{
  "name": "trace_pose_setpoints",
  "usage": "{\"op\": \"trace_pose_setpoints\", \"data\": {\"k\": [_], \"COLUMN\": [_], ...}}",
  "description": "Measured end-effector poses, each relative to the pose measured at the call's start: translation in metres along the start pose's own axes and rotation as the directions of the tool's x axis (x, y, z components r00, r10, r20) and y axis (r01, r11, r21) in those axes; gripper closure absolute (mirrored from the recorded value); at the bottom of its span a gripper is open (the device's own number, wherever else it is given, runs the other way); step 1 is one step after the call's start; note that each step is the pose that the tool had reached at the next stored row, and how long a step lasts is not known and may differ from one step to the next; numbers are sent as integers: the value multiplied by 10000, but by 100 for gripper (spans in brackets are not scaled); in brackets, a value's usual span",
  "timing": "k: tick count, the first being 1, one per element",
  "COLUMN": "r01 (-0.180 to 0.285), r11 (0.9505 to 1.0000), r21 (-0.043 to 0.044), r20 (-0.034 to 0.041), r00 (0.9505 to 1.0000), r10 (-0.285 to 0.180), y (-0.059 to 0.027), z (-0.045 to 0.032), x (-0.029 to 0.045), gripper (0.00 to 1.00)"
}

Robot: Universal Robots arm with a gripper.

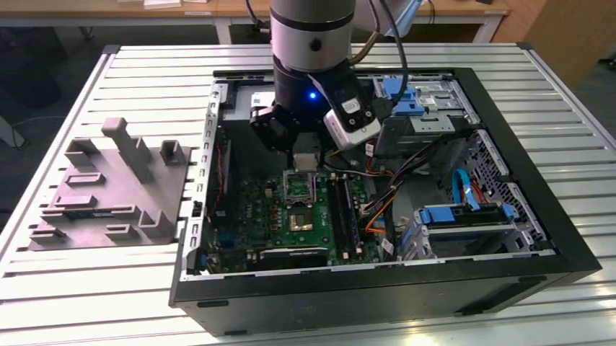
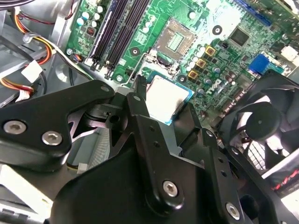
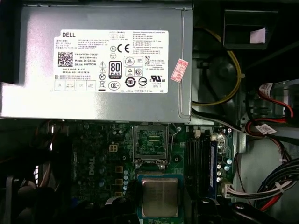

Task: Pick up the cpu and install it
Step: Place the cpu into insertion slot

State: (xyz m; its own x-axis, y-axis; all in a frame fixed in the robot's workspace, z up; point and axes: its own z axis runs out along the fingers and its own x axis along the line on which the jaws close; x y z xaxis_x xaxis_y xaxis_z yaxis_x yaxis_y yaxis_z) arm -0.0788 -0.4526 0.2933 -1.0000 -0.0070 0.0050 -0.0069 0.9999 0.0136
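Observation:
The cpu point(image 2: 164, 95), a flat silvery square with a blue-green edge, sits between my black fingers point(image 2: 139, 100), and my gripper point(image 2: 166, 105) is shut on it. It hangs above the green motherboard point(image 2: 219, 60), a short way off the metal-framed socket point(image 2: 175, 39), whose middle is bare. In the first wrist view the cpu point(image 3: 160, 198) lies just beside the socket point(image 3: 150, 144). In the exterior view my gripper point(image 1: 305, 164) hovers inside the open computer case, right over the socket point(image 1: 300, 189).
A grey power-supply box point(image 3: 103, 60) with a white label lies just beyond the socket. Memory slots point(image 2: 117, 28), a black fan point(image 2: 266, 121) and cable bundles point(image 1: 385, 202) crowd the board. A grey tray point(image 1: 106, 191) stands outside the case at the exterior view's left.

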Motion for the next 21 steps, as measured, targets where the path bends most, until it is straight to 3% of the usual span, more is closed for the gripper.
{"op": "trace_pose_setpoints", "data": {"k": [21], "r01": [88], "r11": [10000], "r21": [-1], "r20": [-3], "r00": [10000], "r10": [-88], "y": [-1], "z": [36], "x": [1], "gripper": [53]}}
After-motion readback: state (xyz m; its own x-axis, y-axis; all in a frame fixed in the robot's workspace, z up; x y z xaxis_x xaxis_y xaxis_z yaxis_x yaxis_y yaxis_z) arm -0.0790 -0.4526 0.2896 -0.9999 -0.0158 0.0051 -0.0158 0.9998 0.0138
